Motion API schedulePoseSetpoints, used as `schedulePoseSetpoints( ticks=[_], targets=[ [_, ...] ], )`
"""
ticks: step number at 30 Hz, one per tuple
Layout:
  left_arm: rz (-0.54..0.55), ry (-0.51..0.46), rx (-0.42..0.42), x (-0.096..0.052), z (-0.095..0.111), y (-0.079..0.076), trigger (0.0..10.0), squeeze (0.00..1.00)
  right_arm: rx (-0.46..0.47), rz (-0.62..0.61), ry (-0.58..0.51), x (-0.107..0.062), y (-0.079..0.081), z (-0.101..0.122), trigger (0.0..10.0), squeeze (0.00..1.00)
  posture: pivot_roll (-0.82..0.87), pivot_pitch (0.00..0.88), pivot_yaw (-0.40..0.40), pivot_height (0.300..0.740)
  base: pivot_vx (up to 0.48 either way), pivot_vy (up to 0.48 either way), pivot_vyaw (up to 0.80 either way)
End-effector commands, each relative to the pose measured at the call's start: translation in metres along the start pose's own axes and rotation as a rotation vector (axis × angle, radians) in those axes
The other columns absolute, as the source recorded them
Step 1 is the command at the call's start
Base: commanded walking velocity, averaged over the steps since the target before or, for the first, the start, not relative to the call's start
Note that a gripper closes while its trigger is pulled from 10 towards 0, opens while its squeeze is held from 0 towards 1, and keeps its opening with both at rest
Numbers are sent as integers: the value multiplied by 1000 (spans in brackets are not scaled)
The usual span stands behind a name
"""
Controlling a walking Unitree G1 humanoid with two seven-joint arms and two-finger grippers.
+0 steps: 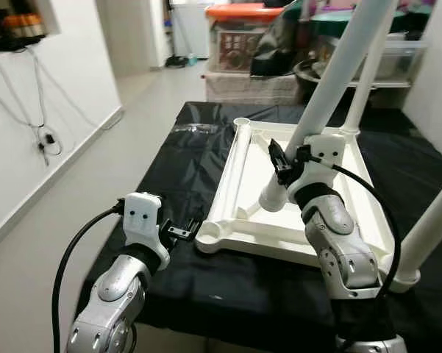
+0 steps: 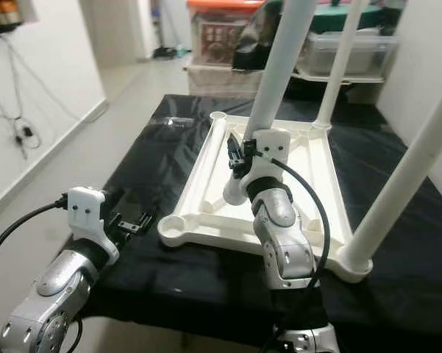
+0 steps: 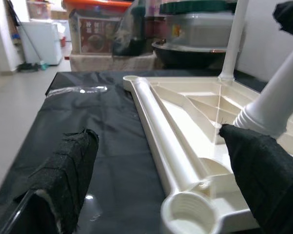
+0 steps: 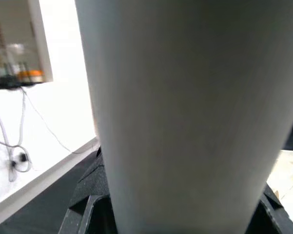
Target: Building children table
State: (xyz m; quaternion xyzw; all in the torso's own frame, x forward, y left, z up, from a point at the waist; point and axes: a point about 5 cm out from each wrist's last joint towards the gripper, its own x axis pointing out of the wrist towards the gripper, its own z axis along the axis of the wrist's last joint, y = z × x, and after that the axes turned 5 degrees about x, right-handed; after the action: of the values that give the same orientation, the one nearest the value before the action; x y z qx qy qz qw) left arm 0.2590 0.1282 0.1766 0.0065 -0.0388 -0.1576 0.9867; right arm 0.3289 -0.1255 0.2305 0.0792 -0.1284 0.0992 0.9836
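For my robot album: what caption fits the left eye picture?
Right gripper holds a white table leg over the upturned tabletop.

One white tabletop [image 1: 239, 158] lies upside down. Three white legs: one far [image 1: 368, 73], one near right [image 1: 434, 220], one gripped [image 1: 338, 73].

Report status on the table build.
Right gripper shut on a loose white plastic leg, its end above the upturned white tabletop. Left gripper open by the empty near corner socket. Nothing blocking.
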Motion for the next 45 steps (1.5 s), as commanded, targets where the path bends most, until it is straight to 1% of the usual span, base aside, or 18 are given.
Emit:
schedulePoseSetpoints(
  ticks=[1,4,10,15,16,19,21,22,23,24,25,31,36,39,45],
  targets=[
    [24,19,16,0,-2,4,10000,0,-5,25,-29,2,6,6,10000,0,86,0,-11,740,0,0,-769],
    [26,22,20,0,-3,4,10000,0,-9,21,-31,2,7,6,10000,0,88,0,-12,740,0,0,-438],
    [53,15,21,0,-2,6,10000,0,30,22,-29,1,7,7,10000,0,86,0,-11,740,0,0,0],
    [62,2,34,0,1,6,10000,0,3,39,-32,1,7,7,10000,0,87,0,-14,740,0,0,0],
    [82,-8,32,2,3,9,10000,0,10,43,-28,0,8,7,10000,0,86,0,-14,740,0,0,800],
    [90,-10,30,2,4,10,10000,0,8,41,-27,0,8,7,10000,0,86,0,-15,740,0,0,800],
    [105,-15,14,3,5,12,10000,0,7,45,-28,0,8,7,10000,0,87,0,-15,740,0,0,800],
    [126,-13,15,4,5,15,10000,0,6,47,-29,0,9,7,10000,0,87,0,-16,740,0,0,688],
    [156,-14,8,4,5,20,10000,0,17,45,-28,1,9,7,10000,0,85,0,-15,740,390,0,0],
    [156,-14,8,4,5,20,10000,0,17,45,-28,1,9,7,10000,0,85,0,-15,740,390,0,0],
    [176,-16,3,4,6,23,10000,0,25,43,-28,1,9,7,10000,0,84,0,-14,740,390,0,0],
    [171,-19,41,5,7,29,10000,0,38,47,-26,1,9,7,10000,0,85,0,-17,740,464,0,0],
    [173,-16,63,6,7,29,10000,0,41,51,-27,2,10,7,10000,0,85,0,-19,740,477,0,0],
    [174,-19,55,6,8,29,10000,0,43,51,-30,2,10,8,10000,0,83,0,-17,740,424,0,0],
    [188,-24,60,8,9,28,10000,0,43,57,-35,3,10,9,10000,0,84,0,-20,740,0,0,0]
  ],
)
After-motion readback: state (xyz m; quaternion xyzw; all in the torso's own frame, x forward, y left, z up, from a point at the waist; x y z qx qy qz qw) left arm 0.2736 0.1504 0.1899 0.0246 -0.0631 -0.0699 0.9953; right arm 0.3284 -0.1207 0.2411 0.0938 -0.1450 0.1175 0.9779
